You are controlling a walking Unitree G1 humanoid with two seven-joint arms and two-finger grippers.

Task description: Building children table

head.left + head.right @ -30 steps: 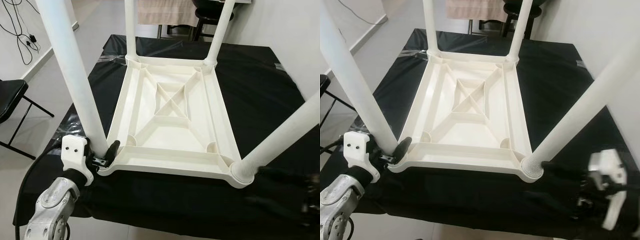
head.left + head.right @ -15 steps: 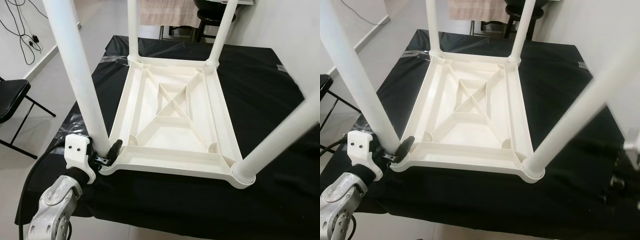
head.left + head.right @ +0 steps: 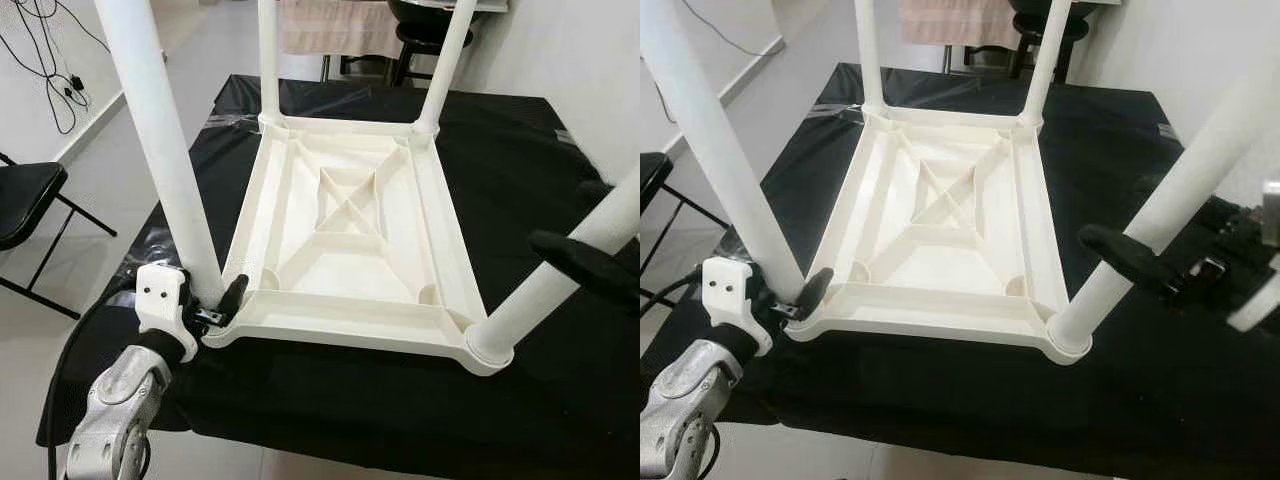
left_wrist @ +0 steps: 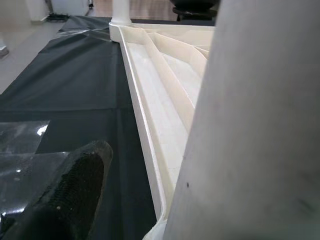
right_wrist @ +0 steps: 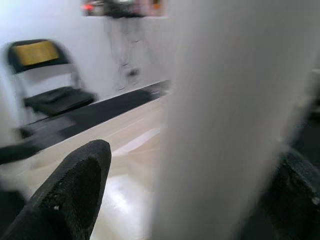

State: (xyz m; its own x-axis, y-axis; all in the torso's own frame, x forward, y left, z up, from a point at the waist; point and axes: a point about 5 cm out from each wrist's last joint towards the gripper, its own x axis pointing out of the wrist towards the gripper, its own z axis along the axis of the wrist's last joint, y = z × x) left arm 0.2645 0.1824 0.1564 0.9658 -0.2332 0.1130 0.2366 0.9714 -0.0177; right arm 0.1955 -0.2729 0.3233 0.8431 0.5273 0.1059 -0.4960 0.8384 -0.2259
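A white plastic children's table (image 3: 345,215) lies upside down on a black-covered worktop (image 3: 520,150), with all its legs standing up in the corner sockets. My left gripper (image 3: 216,300) sits at the foot of the near-left leg (image 3: 165,150). One black finger (image 4: 70,190) shows with a gap to the leg, so it is open. My right gripper (image 3: 1135,220) reaches in from the right and straddles the near-right leg (image 3: 1160,220) about a third of the way up. Its fingers (image 5: 75,190) stand open on either side of the leg.
A black folding chair (image 3: 25,195) stands on the floor to the left. Another chair and a hanging cloth (image 3: 335,25) are beyond the far edge. Crinkled clear plastic (image 4: 22,145) lies on the black cover near the left gripper. A white wall runs along the right.
My right gripper has risen from low at the worktop's near-right edge and now brackets the near-right leg. My left gripper stays at the near-left leg's foot. The camera shifted slightly.
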